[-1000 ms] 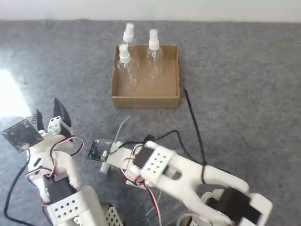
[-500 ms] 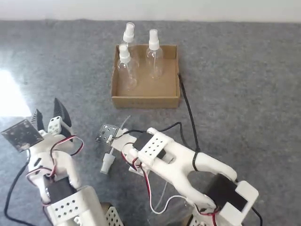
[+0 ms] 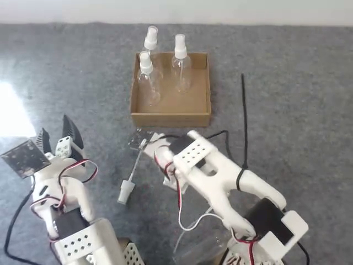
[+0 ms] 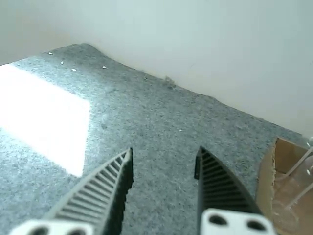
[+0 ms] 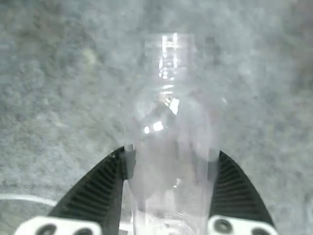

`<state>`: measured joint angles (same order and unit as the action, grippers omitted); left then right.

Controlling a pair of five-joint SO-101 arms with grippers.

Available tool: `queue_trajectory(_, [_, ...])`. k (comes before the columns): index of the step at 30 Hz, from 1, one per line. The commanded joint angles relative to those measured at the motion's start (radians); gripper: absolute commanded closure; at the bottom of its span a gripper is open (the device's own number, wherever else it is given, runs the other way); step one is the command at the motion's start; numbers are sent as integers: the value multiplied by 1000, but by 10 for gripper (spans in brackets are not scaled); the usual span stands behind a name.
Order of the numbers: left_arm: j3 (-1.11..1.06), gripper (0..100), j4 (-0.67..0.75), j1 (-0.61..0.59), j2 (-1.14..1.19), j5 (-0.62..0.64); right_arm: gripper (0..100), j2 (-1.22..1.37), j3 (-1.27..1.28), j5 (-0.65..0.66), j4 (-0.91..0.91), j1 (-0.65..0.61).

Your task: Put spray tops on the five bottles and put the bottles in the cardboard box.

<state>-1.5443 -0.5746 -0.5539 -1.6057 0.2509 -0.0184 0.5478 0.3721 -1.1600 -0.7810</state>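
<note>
The cardboard box stands at the far middle of the grey carpet, and three clear bottles with white spray tops stand upright in it. My right gripper is a little way out in front of the box's near side. In the right wrist view this gripper is shut on a clear bottle without a top, its open neck pointing away. A loose white spray top lies on the carpet, its thin tube running up toward the right gripper. My left gripper stands open at the near left, and nothing sits in the left gripper.
A black cable runs from the right arm across the carpet beside the box. Something clear, possibly another bottle, lies at the near edge by the right arm's base. The box's corner shows in the left wrist view.
My right arm has swung away from the near middle up toward the box's front. The spray top stayed behind on the carpet. The black cable shifted right. The left arm kept still.
</note>
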Motion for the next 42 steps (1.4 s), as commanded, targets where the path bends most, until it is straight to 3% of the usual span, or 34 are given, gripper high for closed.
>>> queue_trajectory(1, [7,800,28,-3,-14,18,829,-16,-80,18,-61,62])
queue_trajectory(5, [7,800,28,-3,-14,18,820,-16,-110,18,-102,73])
queue_trajectory(12, [7,800,28,-3,-14,18,650,-16,-164,14,-217,64])
queue_trajectory(22, [7,800,28,-3,-14,18,651,-4,-186,14,-170,24])
queue_trajectory(42, [8,800,28,-3,-14,18,652,133,-198,97,19,148])
